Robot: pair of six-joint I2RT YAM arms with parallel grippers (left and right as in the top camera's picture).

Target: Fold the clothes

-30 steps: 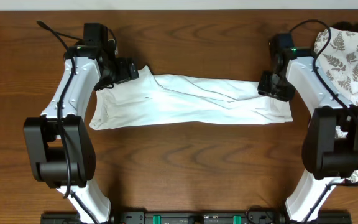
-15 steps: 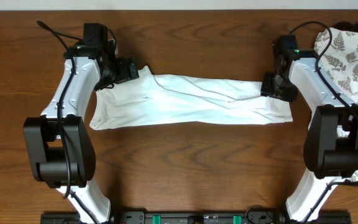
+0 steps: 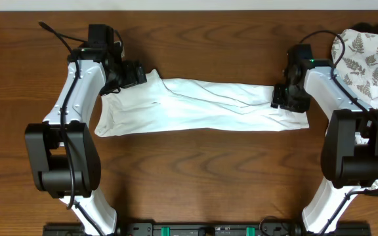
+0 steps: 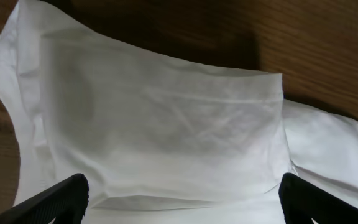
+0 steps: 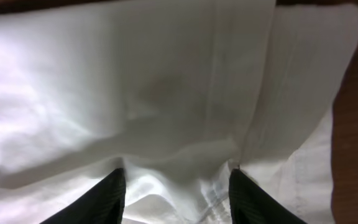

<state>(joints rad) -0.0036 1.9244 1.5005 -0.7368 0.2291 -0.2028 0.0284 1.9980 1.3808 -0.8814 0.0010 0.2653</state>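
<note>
The clothes, a white T-shirt (image 3: 202,108), lie on the wooden table as a long strip running left to right. My left gripper (image 3: 136,73) hovers over the shirt's upper left end. In the left wrist view that gripper (image 4: 182,202) is wide open, with flat white fabric (image 4: 166,118) spread between its black fingers (image 4: 61,199). My right gripper (image 3: 286,97) rests on the shirt's right end. In the right wrist view this gripper (image 5: 176,196) has its fingers (image 5: 101,199) apart, tips pressed into the cloth (image 5: 135,93), a loose ridge of fabric between them. No chest print shows.
A white cloth with grey fern-leaf print (image 3: 369,59) is heaped at the back right corner, just behind my right arm. Bare wood (image 3: 202,174) stretches in front of the shirt down to the arm bases.
My right gripper has shifted slightly toward the front and left over the shirt's right end, and its fingers have spread wider. The left arm and the shirt's left end have not moved.
</note>
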